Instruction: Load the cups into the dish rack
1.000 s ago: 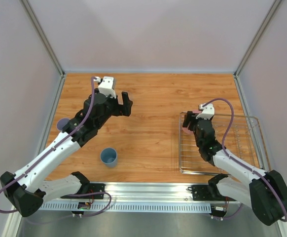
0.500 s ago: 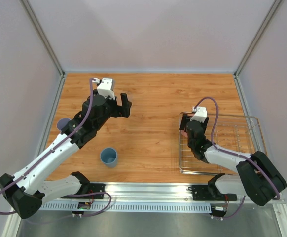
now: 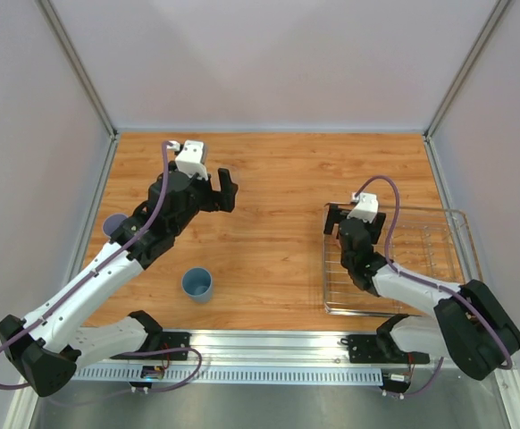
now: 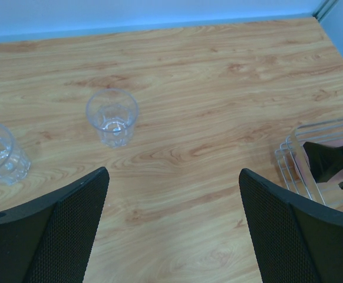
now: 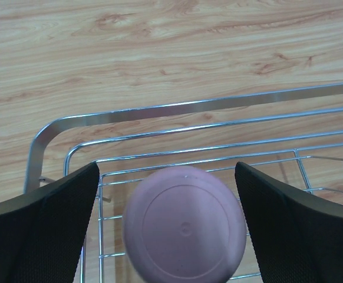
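Observation:
The pink cup (image 5: 184, 224) sits upside down in the dish rack (image 5: 160, 109), near its corner. My right gripper (image 5: 167, 166) is open around it, with a gap on each side. In the top view the right gripper (image 3: 339, 225) hangs over the far-left corner of the dish rack (image 3: 421, 268) and hides the pink cup. Two clear glass tumblers (image 4: 112, 116) (image 4: 0, 153) stand upright on the wood ahead of my open, empty left gripper (image 4: 172, 172). The blue cup (image 3: 197, 284) stands near the front edge. The lavender cup (image 3: 114, 225) is partly hidden behind the left arm.
The wooden table is walled on three sides, with a metal rail along the near edge. In the left wrist view the dish rack's corner (image 4: 295, 153) and the black right gripper (image 4: 330, 159) show at the far right.
My right gripper has opened and let go of the pink cup, which now rests in the rack. The right wrist shifted slightly down. The left arm has barely moved.

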`<state>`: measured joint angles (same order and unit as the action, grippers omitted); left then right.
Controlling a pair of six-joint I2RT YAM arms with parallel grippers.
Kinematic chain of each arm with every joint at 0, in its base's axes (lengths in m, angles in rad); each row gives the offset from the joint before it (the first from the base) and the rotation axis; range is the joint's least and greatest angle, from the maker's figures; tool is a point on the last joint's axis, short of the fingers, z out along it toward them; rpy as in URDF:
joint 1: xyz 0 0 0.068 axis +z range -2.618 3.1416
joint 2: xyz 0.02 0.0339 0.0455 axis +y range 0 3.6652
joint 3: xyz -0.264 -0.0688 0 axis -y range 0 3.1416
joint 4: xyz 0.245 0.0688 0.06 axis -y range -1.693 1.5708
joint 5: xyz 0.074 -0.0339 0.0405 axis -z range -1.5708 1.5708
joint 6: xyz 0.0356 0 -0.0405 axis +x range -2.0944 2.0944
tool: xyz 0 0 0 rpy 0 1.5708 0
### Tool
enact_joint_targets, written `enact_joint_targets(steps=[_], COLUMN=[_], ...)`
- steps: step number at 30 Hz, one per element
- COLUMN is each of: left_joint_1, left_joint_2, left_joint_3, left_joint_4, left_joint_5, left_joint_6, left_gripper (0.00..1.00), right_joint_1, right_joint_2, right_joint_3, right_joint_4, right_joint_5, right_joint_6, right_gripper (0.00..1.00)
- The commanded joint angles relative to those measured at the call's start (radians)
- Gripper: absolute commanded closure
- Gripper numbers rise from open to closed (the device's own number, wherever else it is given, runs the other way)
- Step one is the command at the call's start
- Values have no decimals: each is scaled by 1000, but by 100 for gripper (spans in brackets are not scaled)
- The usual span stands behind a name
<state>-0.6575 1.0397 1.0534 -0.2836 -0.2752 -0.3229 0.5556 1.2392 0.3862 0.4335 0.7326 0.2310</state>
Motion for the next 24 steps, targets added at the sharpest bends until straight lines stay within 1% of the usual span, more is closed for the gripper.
enact_joint_targets(steps=[1, 3, 6, 7, 9, 10, 12, 13, 15, 16, 17, 18, 19, 20, 21, 22, 23, 24], left_joint_1=[9, 9, 10, 13, 24, 36, 55, 79, 110, 130, 143, 160, 163, 164, 164, 164, 165, 170], left_joint_2=[-10, -9, 0, 9, 28, 55, 88, 136, 196, 271, 310, 348, 423, 457, 489, 552, 580, 608], left_joint_3=[5, 5, 11, 22, 57, 72, 126, 147, 203, 273, 310, 383, 420, 456, 520, 551, 578, 626], left_joint_4=[41, 43, 40, 23, -6, -47, -92, -147, -216, -283, -314, -342, -391, -408, -420, -449, -469, -485], left_joint_5=[5, 10, 14, 14, 13, 13, 22, 22, 33, 57, 70, 80, 85, 77, 76, 71, 58, 41], left_joint_6=[28, 28, 21, 3, -28, -45, -83, -108, -123, -131, -130, -111, -101, -88, -65, -64, -65, -65], left_gripper=[0, 0, 0, 0, 0, 0, 0, 0, 0, 0, 0, 0, 0, 0, 2, 4, 9, 10], right_joint_1=[7, 7, 7, 7, 9, 9, 9, 7, 9, 7, 6, 4, 3, -2, -2, -2, 0, -3], right_joint_2=[-79, -119, -220, -271, -332, -389, -440, -492, -533, -547, -560, -570, -567, -555, -525, -502, -480, -459], right_joint_3=[39, 43, 54, 72, 94, 123, 167, 224, 269, 292, 310, 353, 379, 408, 480, 515, 555, 588], right_joint_4=[-25, -77, -163, -223, -284, -361, -429, -543, -604, -637, -642, -648, -680, -702, -729, -799, -831, -863], right_joint_5=[1, 2, -5, -7, -19, -22, -39, -44, -42, -36, -44, -47, -56, -88, -96, -98, -107, -111], right_joint_6=[34, 59, 76, 86, 85, 87, 79, 91, 109, 125, 132, 131, 123, 108, 108, 111, 114, 122], right_gripper=[0, 0, 0, 0, 0, 0, 0, 0, 0, 0, 0, 0, 0, 0, 0, 0, 0, 0])
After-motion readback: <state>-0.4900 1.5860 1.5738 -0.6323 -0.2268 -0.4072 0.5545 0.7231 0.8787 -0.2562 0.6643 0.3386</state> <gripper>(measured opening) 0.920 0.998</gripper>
